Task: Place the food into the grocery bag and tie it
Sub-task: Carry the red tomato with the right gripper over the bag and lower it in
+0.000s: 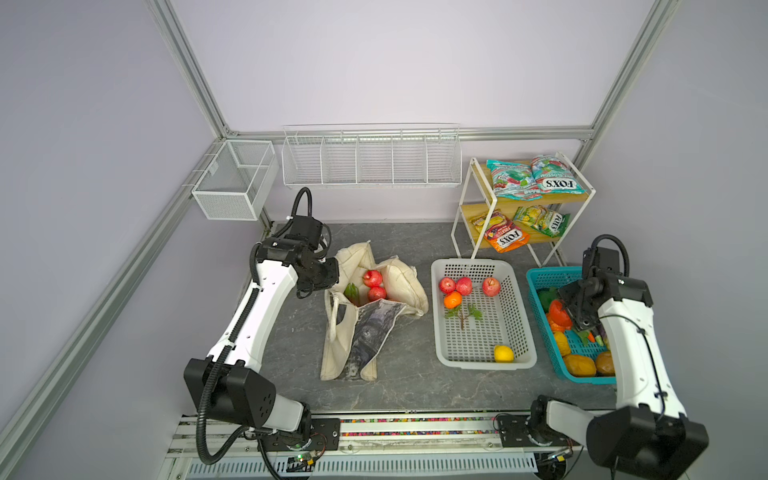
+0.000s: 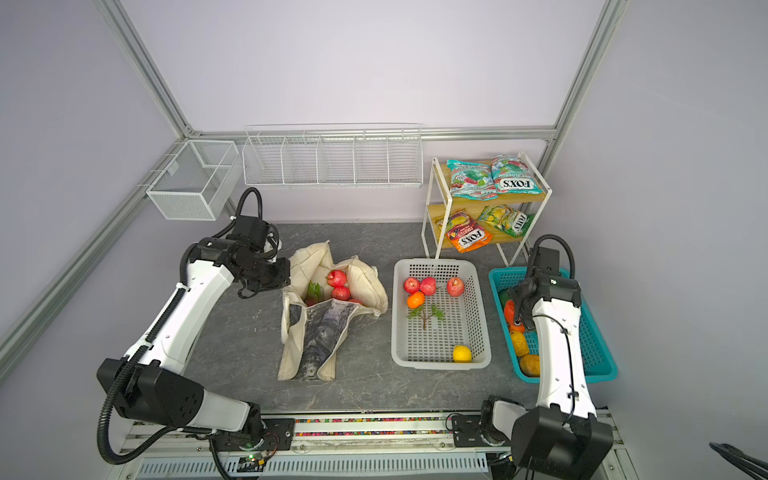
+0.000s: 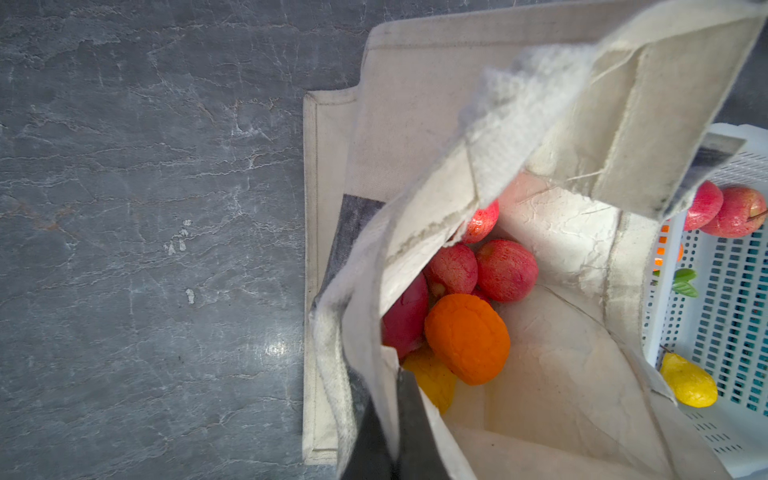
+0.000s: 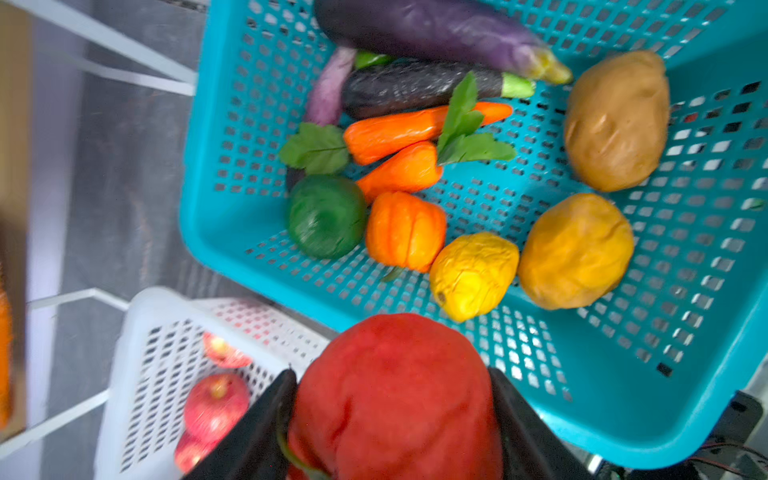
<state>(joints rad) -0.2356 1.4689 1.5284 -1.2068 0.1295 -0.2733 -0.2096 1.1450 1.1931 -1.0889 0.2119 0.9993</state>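
Clear table lies in front of and behind the grocery bag [image 1: 399, 278] in both top views. It lies slumped with its mouth agape on the grey table [image 1: 415, 382], the white basket [image 1: 436, 324] is just beside it, and the teal basket [image 1: 544, 274] sits beyond that. Red apples [image 1: 372, 277] and green tips show in the bag's mouth. Three more apples [image 1: 464, 286], a leafy sprig and a yellow fruit [image 1: 503, 353] sit in the white basket. FOX'S packets [image 1: 557, 183] lie on a shelf rack [image 1: 548, 199] at the back. The left gripper [image 1: 332, 282] is at the bag's rim, its jaws unreadable from here. The right gripper [image 1: 571, 316] hangs over the teal basket, and its arm hides much of the contents.

The left wrist view shows what the top views hide. Dark fingers [image 3: 415, 428] are clenched on the bag's cloth edge, and deeper inside lie a magenta dragon fruit [image 3: 405, 316] and an orange fruit [image 3: 467, 338] beside the apples.

The right wrist view shows the right jaws grasping a red pepper [image 4: 395, 395] above the teal basket. Eggplants [image 4: 436, 29], carrots [image 4: 395, 133] and a potato [image 4: 617, 120] lie uncovered in that basket.
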